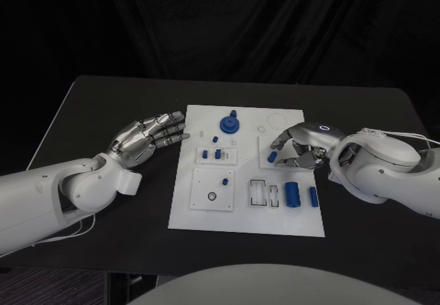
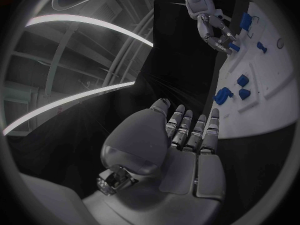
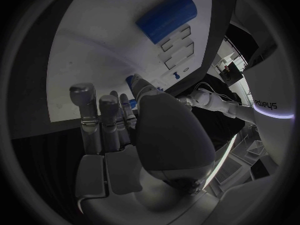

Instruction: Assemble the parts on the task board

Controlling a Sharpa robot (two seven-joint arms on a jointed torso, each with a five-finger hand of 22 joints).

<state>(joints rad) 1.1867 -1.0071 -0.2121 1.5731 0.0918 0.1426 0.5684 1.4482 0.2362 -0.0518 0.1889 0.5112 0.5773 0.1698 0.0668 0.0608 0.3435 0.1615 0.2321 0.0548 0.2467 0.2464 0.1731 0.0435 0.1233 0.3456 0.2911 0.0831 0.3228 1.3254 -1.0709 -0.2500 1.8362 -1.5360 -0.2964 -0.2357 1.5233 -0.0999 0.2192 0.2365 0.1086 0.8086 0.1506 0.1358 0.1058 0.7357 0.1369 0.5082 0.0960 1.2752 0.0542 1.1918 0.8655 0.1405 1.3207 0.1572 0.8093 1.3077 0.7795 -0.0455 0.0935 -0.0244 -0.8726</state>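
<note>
The white task board (image 1: pixel 246 213) lies mid-table. My right hand (image 1: pixel 299 147) hovers over its right side with fingers curled, above a small blue part (image 1: pixel 273 154) not yet held; the left wrist view shows that hand (image 2: pixel 214 30) with the blue part (image 2: pixel 233 47) too. My left hand (image 1: pixel 149 136) is open with fingers spread, just left of the board's edge and touching nothing. A round blue part (image 1: pixel 229 123) stands at the board's far middle. A blue cylinder (image 1: pixel 292 194) and a slim blue part (image 1: pixel 313 196) lie at the near right. In the right wrist view the cylinder (image 3: pixel 165 17) lies beyond my fingers (image 3: pixel 100 117).
Small blue parts (image 1: pixel 217 154) sit in a square block left of centre, and another (image 1: pixel 224 182) lies by a round hole below it. Rectangular slots (image 1: pixel 264 192) stand next to the cylinder. Black table (image 1: pixel 110 108) surrounds the board.
</note>
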